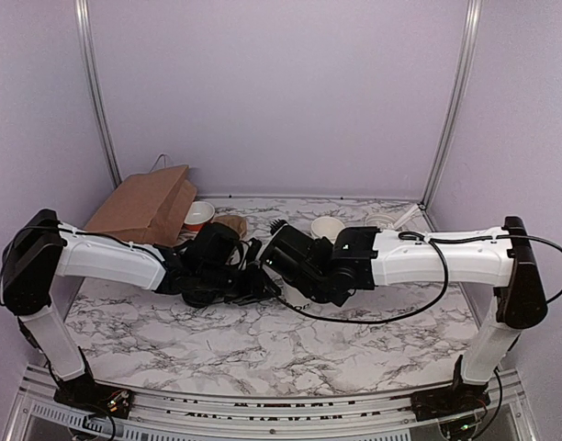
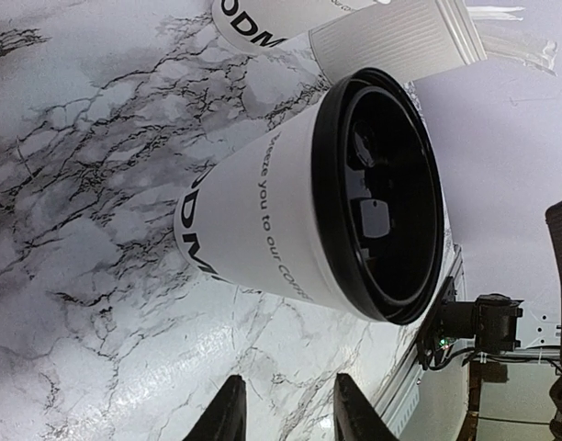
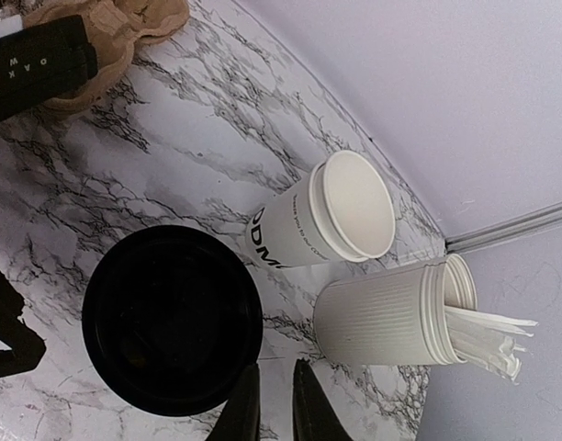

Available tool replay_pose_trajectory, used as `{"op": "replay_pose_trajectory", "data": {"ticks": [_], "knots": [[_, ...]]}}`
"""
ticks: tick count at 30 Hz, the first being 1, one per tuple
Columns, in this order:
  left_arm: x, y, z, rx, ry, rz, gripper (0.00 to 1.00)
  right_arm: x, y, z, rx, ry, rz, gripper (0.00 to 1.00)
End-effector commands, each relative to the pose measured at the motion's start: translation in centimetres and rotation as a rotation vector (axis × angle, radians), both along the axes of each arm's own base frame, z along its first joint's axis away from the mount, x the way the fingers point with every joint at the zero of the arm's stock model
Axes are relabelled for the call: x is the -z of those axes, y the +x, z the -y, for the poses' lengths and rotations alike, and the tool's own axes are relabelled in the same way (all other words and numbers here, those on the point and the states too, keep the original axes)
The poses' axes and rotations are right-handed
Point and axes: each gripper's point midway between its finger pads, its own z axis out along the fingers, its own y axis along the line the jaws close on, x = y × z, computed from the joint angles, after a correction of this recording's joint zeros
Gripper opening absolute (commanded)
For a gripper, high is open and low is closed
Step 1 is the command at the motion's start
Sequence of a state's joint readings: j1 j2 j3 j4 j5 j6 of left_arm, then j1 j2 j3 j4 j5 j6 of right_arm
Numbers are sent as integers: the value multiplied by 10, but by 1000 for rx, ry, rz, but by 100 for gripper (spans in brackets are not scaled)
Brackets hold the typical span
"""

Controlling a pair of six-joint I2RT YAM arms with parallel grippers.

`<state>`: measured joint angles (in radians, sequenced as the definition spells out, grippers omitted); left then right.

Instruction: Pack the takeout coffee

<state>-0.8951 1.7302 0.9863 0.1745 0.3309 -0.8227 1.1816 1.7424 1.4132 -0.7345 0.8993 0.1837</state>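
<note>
The takeout coffee is a white paper cup (image 2: 263,220) with black lettering, standing on the marble table with its round black lid (image 2: 382,193) on the rim. My left gripper (image 2: 283,404) is open, its fingers short of the cup, and only marble shows between them. From above, the lid (image 3: 171,317) fills the lower left of the right wrist view. My right gripper (image 3: 272,404) hangs just past the lid's edge, open by a narrow gap with nothing in it. In the top view both grippers (image 1: 265,271) meet at mid-table and hide the cup.
A stack of white cups (image 3: 327,220) and a ribbed white tub of utensils (image 3: 391,317) stand close behind the coffee. A brown paper bag (image 1: 143,207) stands at the back left, with a red-and-white bowl (image 1: 199,216) and a brown cardboard piece (image 1: 230,223) beside it.
</note>
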Motion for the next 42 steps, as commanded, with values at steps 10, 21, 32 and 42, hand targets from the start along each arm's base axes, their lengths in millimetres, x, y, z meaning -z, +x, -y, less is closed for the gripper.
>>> {"op": "replay_pose_trajectory", "data": {"ticks": [10,21,32,42], "knots": [[-44,8,-9,-18,20,122,35,-29,-2,-4,-14,275,-117,34],[-52,29,-3,-11,125,202,42,-14,-2,19,-41,804,-433,57],[-38,40,0,-2,215,223,36,10,6,24,4,1025,-540,59],[-31,42,3,6,231,226,34,32,14,28,75,1039,-550,59]]}}
